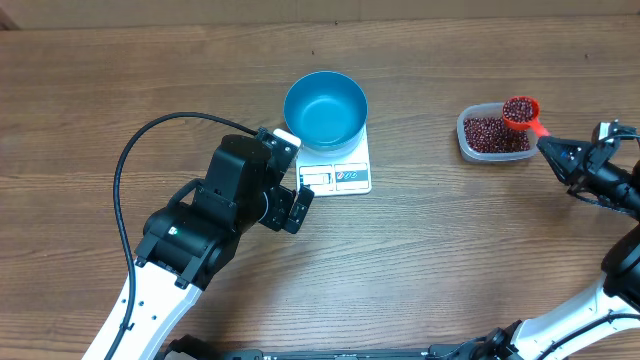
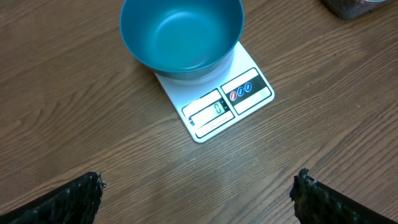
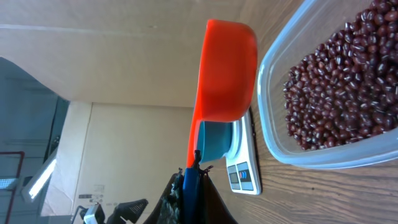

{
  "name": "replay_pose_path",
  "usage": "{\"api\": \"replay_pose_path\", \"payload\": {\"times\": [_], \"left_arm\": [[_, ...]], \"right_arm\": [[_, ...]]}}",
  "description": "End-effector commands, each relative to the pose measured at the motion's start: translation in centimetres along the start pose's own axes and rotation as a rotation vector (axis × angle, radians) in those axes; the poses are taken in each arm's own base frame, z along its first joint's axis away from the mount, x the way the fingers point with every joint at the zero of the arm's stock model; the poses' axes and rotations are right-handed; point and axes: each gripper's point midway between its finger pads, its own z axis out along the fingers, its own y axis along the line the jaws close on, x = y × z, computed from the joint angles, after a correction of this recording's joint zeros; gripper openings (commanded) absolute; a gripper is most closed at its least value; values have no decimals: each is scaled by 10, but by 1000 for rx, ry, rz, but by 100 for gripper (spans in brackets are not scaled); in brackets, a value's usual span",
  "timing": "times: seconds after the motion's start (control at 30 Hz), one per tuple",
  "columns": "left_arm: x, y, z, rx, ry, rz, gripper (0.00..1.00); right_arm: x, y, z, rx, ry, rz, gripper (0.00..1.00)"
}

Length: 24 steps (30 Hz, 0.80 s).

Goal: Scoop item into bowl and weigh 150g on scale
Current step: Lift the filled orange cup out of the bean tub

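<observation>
Just left of the scale (image 1: 345, 176), near its front corner: left gripper (image 1: 292, 175), jaws spread wide, gripping nothing, pointing toward the scale. On the rear part of the scale: blue bowl (image 1: 325, 108), upright, its inside bare and smooth. On the front part, not covered by the bowl: display (image 2: 217, 107), reading zero. Well to the right of the scale: clear tub (image 1: 463, 135) on the table (image 1: 150, 70), with a loose heap of red-brown beans (image 1: 488, 132). Over the tub corner farther from the scale: orange scoop (image 1: 520, 108), full of beans. Farthest right of the scale: right gripper (image 1: 556, 152), closed tight on the scoop handle (image 1: 538, 128).
</observation>
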Motion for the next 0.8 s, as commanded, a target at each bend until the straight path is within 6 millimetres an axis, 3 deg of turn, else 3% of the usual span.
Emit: {"api": "replay_pose_path", "payload": {"times": [0.0, 0.47, 0.77], "left_arm": [[-7, 0, -6, 10, -26, 11, 100], [-7, 0, -6, 10, -26, 11, 100], [-7, 0, -6, 10, -26, 11, 100]], "right_arm": [[-1, 9, 5, -62, -11, -7, 4], [10, 25, 35, -139, 51, -15, 4], [37, 33, 78, -157, 183, -50, 4]]}}
